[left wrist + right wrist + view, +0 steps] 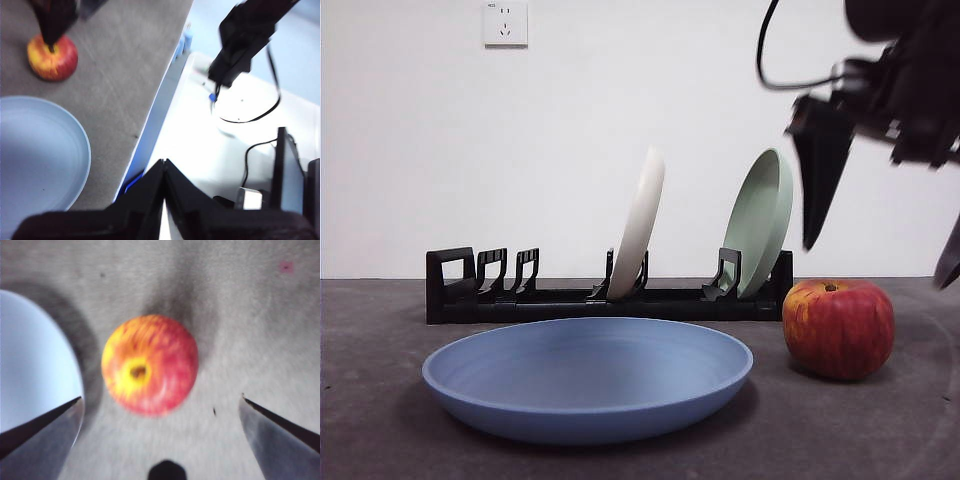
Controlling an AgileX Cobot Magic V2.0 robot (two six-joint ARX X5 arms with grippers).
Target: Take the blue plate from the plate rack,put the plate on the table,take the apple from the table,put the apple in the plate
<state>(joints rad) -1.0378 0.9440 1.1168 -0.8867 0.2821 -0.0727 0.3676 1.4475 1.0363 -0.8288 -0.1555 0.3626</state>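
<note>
Front view: the blue plate (588,378) lies flat on the table (380,440), in front of the plate rack (560,298), which holds a cream-white plate (638,225) and a pale green plate (760,220). The apple (838,328) stands just beside the blue plate, under the right gripper (885,250).

Left wrist view: the left gripper (164,167), jaws pressed together, hangs past the table's edge.

Right wrist view: the jaws are spread wide above the apple's stem dimple.
</note>
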